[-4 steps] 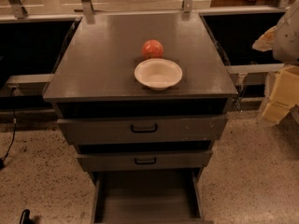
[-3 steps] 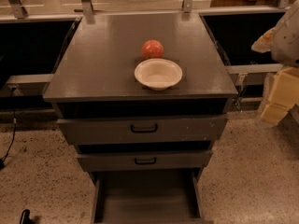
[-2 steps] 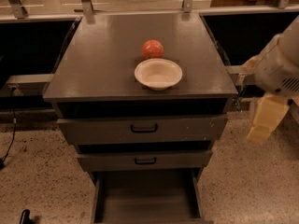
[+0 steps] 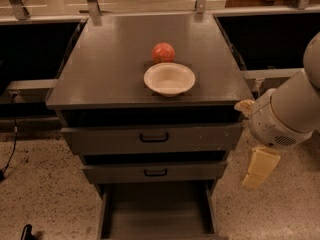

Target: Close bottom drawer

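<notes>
The dark grey cabinet [image 4: 115, 69] has three drawers. The bottom drawer [image 4: 157, 209] is pulled far out, showing its plain grey inside; its front and handle are cut off by the lower edge of the view. The middle drawer [image 4: 155, 172] and the top drawer [image 4: 152, 138] stand slightly out, each with a small black handle. My gripper [image 4: 260, 166] hangs off the white arm [image 4: 287, 111] to the right of the cabinet, level with the top drawer, apart from it and above the floor.
A white bowl [image 4: 169, 78] and a red apple [image 4: 163, 52] sit on the cabinet top. Dark openings flank the cabinet under a counter rail. Speckled floor lies on both sides. A black cable [image 4: 10, 151] runs at the left.
My arm has swung down and left from the right edge of the view, bringing the gripper lower and closer to the cabinet's right side. The drawers, bowl and apple have not moved.
</notes>
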Robot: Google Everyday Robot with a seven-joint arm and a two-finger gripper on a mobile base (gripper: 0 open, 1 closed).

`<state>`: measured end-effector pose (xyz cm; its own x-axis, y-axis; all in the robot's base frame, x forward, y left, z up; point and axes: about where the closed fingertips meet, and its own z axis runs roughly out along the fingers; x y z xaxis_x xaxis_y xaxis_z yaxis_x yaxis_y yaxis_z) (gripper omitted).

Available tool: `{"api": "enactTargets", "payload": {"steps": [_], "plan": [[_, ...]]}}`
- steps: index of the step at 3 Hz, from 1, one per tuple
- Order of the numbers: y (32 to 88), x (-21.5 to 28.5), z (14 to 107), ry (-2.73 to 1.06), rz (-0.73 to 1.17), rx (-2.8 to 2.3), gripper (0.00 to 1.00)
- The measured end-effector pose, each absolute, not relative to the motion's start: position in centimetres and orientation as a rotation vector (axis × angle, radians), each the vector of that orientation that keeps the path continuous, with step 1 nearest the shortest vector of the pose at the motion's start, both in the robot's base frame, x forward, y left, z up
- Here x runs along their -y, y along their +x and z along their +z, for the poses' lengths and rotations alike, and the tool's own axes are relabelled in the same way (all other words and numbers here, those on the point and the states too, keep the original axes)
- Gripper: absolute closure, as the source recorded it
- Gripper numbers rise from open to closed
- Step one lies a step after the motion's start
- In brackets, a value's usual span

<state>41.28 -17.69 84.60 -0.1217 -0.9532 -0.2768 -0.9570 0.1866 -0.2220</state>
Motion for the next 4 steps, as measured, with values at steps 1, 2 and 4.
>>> {"api": "enactTargets", "payload": {"steps": [1, 2, 4], "plan": [[41.6, 17.7, 84.1, -1.8, 0.016, -2.13, 0.0], [40.9, 16.7, 77.8, -1.779, 0.123, -2.076, 0.0], [41.0, 16.6, 71.4, -1.713, 0.124, -1.962, 0.0]]}}
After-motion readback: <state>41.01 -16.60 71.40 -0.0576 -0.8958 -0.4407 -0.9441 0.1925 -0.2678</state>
